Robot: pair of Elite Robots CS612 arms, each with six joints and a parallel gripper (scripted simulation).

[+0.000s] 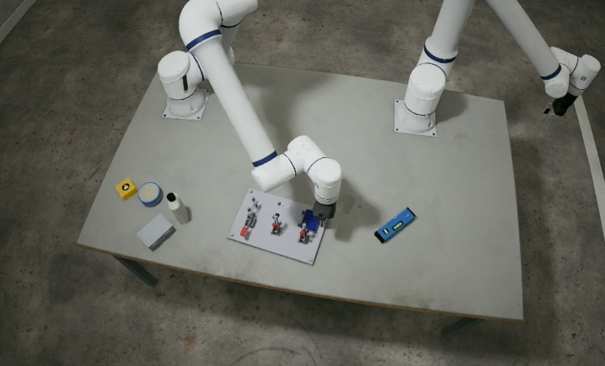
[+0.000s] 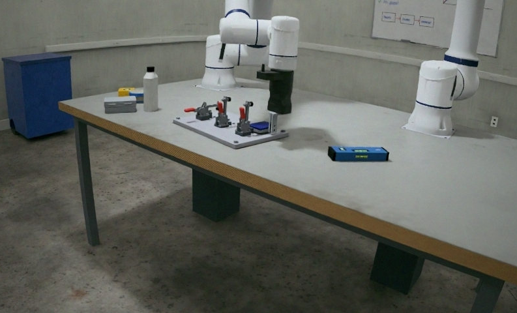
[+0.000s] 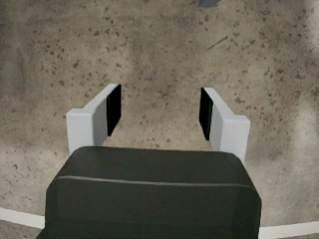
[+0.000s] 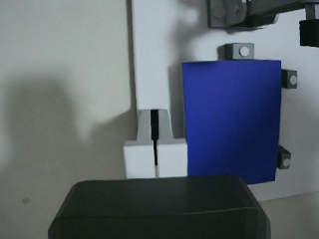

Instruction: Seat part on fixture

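The blue part (image 1: 311,220) (image 2: 259,126) (image 4: 231,119) lies on the right end of the pale fixture plate (image 1: 268,247) (image 2: 235,144) (image 4: 152,60). In the right wrist view a single block (image 4: 237,51) stands at its top edge; an upper block (image 4: 286,79) and a lower block (image 4: 284,157) stand at its right edge. Contact and flatness on the hidden pads cannot be told. My right gripper (image 4: 155,126) (image 2: 272,123) (image 1: 322,223) is shut and empty, low beside the part's left edge, with a narrow gap at the tips. My left gripper (image 3: 160,102) (image 1: 548,113) is open and empty, beyond the table.
A toggle clamp (image 2: 243,126) stands close to the part; a middle clamp (image 2: 221,118) and a far clamp (image 2: 203,112) share the plate. A blue level (image 1: 395,225) (image 2: 358,154) lies apart. A bottle (image 1: 177,208), grey box (image 1: 156,231), round tin (image 1: 149,194) and yellow box (image 1: 126,188) stand at the left.
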